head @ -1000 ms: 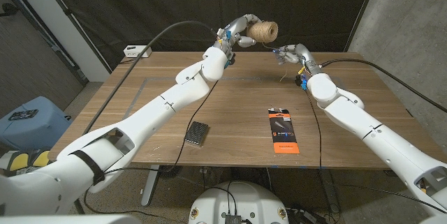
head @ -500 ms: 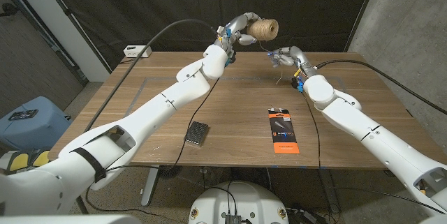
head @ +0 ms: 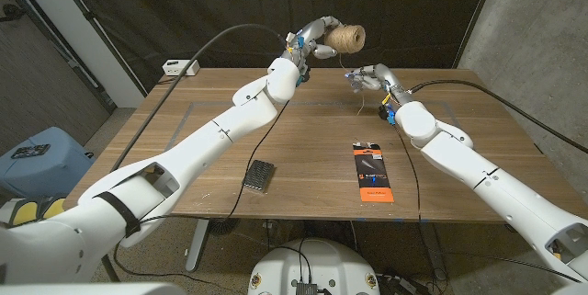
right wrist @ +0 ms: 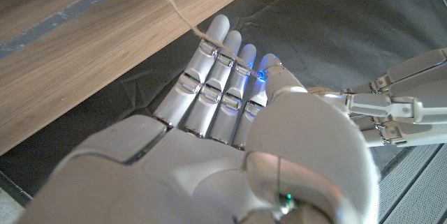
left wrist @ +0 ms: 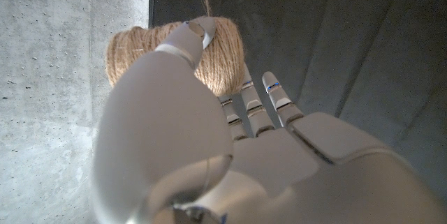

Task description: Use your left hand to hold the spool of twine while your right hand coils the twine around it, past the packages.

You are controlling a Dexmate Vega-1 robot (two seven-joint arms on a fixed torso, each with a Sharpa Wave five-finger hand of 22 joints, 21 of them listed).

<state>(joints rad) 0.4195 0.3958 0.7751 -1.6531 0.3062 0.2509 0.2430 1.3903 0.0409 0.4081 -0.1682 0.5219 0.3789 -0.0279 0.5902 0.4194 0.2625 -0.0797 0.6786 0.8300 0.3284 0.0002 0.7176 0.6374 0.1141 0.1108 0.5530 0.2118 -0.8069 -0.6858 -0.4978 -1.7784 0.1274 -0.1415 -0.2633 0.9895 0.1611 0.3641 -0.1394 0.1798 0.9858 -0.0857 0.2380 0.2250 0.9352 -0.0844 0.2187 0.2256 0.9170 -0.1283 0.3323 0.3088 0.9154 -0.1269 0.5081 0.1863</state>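
Head view: left hand (head: 312, 38) grips twine spool (head: 347, 38) above worktop (head: 312, 139) far edge; right hand (head: 366, 79) grasps the twine strand (right wrist: 183, 16) across its fingers.

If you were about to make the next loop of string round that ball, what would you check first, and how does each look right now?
1. Left hand grips the tan spool of twine above the far table edge: ok.
2. Twine strand lies across the right hand fingers: ok.
3. Firmly pinched: cannot tell.
4. Strand taut up to the spool: cannot tell.
5. Orange and black flat package and small dark package lie on the wooden table, nearer than both hands: ok.
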